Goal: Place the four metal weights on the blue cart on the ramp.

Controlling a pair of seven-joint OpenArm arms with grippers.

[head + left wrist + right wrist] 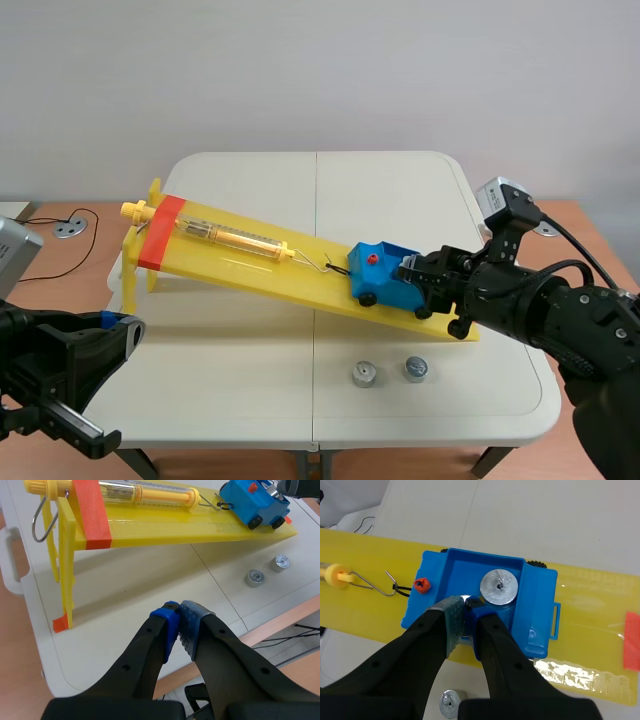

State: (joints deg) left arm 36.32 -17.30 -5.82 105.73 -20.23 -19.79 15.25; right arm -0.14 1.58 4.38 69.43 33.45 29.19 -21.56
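**Blue cart on a yellow ramp**

The ramp slopes across the white table from its left edge down toward its right edge. The right gripper is at the cart, near the low end. Two metal weights lie by the near edge.

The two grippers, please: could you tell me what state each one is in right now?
Left gripper: jaws closed, empty.
Right gripper: jaws closed on a metal weight, over the blue cart.

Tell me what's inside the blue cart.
One metal weight lies in the blue cart. The right hand covers the rest, with a second weight glinting between its fingers.
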